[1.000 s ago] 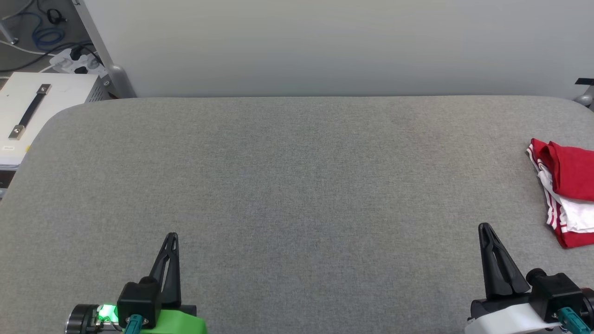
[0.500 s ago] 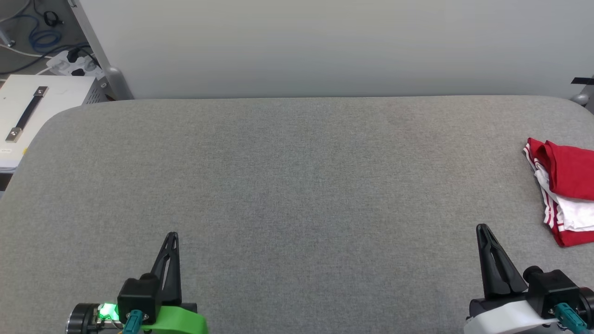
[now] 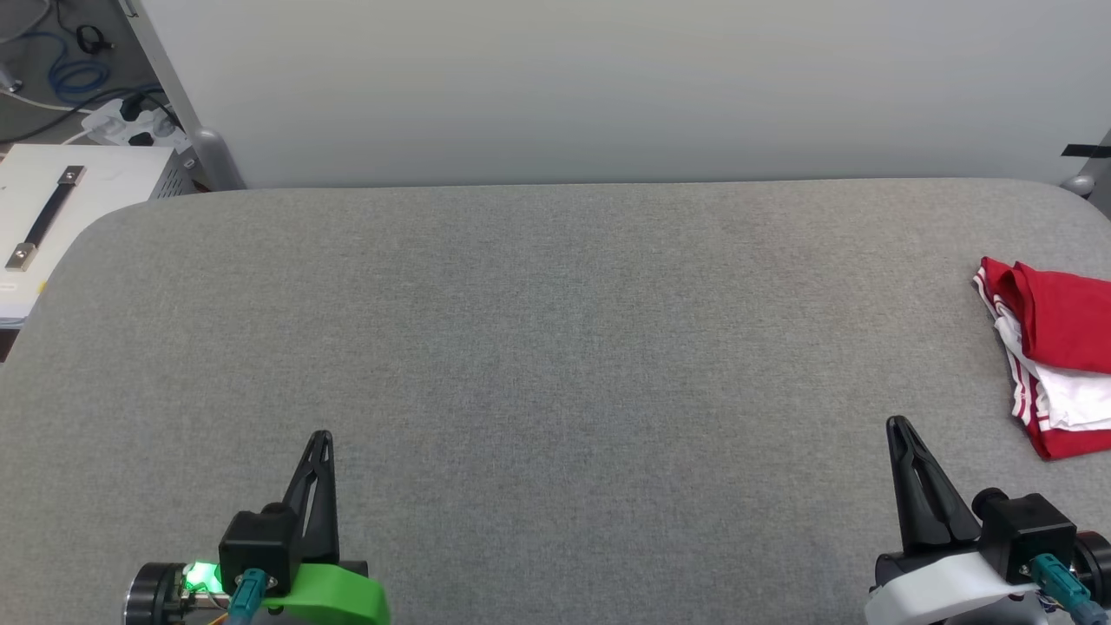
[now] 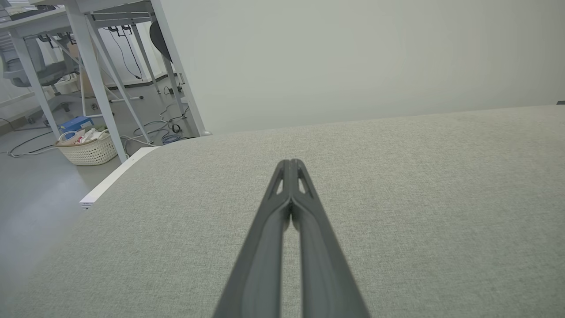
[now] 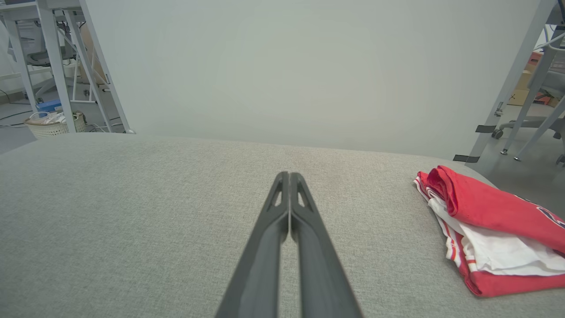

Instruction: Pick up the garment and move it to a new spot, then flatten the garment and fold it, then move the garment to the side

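Observation:
The garment (image 3: 1055, 347), a red shirt with a white sleeve and striped trim, lies folded in a small stack at the table's far right edge, cut off by the head view's border. In the right wrist view the garment (image 5: 490, 229) rests to the right of my fingers, well apart from them. My right gripper (image 3: 900, 425) is shut and empty near the front right, left of the stack; its tips (image 5: 289, 175) meet. Near the front left, my left gripper (image 3: 321, 438) is shut and empty over bare cloth, its tips (image 4: 291, 162) pressed together.
The grey fabric table (image 3: 555, 330) spreads wide, with a pale wall panel along its back edge. A white box with a black handle (image 3: 52, 217) and a power strip (image 3: 130, 126) lie off the left corner. Table legs and a wicker basket (image 4: 88, 150) stand beyond.
The head view has drifted slightly, so everything sits a little further left in the picture. Both grippers stay shut where they were and the garment lies still.

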`<state>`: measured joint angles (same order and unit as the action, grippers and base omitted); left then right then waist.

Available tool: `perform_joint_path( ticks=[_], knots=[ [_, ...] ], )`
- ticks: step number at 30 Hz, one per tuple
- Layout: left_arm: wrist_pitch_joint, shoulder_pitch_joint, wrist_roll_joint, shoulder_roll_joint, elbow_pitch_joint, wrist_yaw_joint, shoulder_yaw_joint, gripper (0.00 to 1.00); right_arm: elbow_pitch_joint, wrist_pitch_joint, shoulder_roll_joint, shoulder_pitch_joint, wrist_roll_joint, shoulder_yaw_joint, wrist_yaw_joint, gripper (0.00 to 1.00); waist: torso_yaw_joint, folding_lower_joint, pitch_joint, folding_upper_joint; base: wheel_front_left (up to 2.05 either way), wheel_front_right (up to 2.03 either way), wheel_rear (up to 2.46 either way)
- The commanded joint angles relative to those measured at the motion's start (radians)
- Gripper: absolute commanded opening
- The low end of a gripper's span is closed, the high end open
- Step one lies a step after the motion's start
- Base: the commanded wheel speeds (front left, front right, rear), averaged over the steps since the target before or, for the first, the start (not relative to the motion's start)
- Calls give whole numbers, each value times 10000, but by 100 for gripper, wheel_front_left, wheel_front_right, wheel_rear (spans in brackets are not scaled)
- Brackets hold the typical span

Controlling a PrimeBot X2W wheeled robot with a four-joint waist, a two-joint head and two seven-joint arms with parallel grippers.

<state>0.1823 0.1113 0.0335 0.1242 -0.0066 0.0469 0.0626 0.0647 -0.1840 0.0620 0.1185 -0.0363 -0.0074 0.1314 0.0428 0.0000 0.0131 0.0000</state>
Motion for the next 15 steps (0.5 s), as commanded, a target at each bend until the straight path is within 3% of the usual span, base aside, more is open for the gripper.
perform_joint_path(
  ticks=[1, 15],
  knots=[
    [-76, -232, -88, -72, 17, -77, -40, 0, -47, 76, -34, -208, 94, 10, -2, 0, -7, 0, -2, 0, 0, 0, 0],
    [-400, -395, -133, -195, 26, -150, -149, 0, -158, 403, -50, -389, 144, 22, -3, 0, -85, 0, -26, 0, 0, 0, 0]
  ],
)
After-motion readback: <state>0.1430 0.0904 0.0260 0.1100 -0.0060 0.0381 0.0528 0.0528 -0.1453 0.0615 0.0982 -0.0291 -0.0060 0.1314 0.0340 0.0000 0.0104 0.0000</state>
